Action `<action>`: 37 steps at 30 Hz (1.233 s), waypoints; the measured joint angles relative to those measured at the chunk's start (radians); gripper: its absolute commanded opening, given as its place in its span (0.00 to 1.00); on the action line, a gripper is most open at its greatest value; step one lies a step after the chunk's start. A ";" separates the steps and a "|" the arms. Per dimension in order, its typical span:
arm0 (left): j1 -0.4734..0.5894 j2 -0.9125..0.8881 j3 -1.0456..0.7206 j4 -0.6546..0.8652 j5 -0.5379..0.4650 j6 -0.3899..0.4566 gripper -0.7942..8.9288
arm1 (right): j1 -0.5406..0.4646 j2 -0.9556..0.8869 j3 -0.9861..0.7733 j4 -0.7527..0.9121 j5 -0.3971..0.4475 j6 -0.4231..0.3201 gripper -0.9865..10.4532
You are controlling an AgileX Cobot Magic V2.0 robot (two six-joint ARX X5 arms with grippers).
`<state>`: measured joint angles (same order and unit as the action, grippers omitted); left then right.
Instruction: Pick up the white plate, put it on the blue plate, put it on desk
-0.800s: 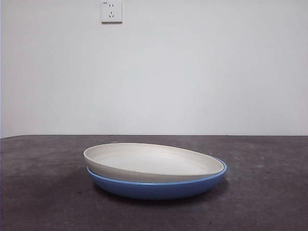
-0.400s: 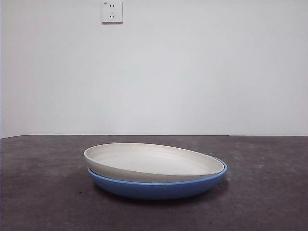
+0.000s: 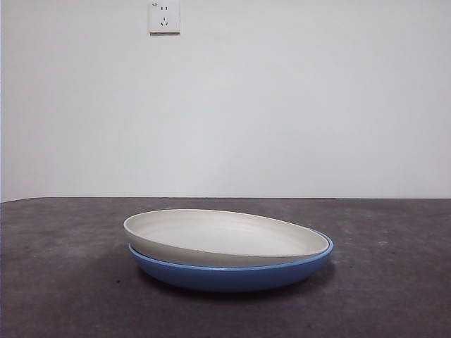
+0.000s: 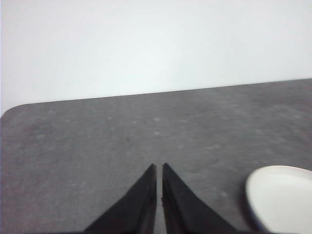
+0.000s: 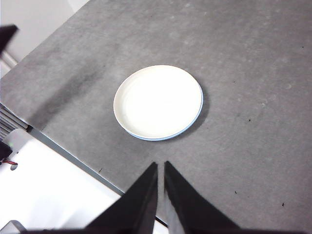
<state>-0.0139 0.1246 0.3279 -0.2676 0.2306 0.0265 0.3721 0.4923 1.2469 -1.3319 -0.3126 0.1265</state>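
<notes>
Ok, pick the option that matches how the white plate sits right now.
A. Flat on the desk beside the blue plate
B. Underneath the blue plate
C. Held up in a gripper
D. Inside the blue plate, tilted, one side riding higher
D: in the front view the white plate rests inside the blue plate, its left rim raised higher, and no gripper touches it.

No words, numbers or brand marks can be read anywhere. The wall socket [image 3: 164, 17] carries a tiny dark mark at its upper corner, too small to make out.
</notes>
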 measured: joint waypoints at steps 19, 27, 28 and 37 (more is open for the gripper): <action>0.025 -0.067 -0.296 0.098 -0.229 -0.063 0.10 | 0.000 0.000 0.000 0.000 0.000 0.000 0.10; 0.025 -0.069 -0.296 0.086 -0.229 -0.062 0.10 | 0.000 0.000 0.000 0.000 0.000 0.000 0.10; 0.025 -0.072 -0.296 0.085 -0.230 -0.062 0.10 | 0.000 0.000 0.000 0.000 0.000 0.000 0.10; 0.025 -0.121 -0.296 0.087 -0.232 -0.061 0.10 | 0.000 0.000 0.000 0.000 0.000 0.000 0.10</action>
<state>0.0109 0.0036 0.0322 -0.1802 -0.0013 -0.0349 0.3721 0.4923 1.2469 -1.3319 -0.3122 0.1261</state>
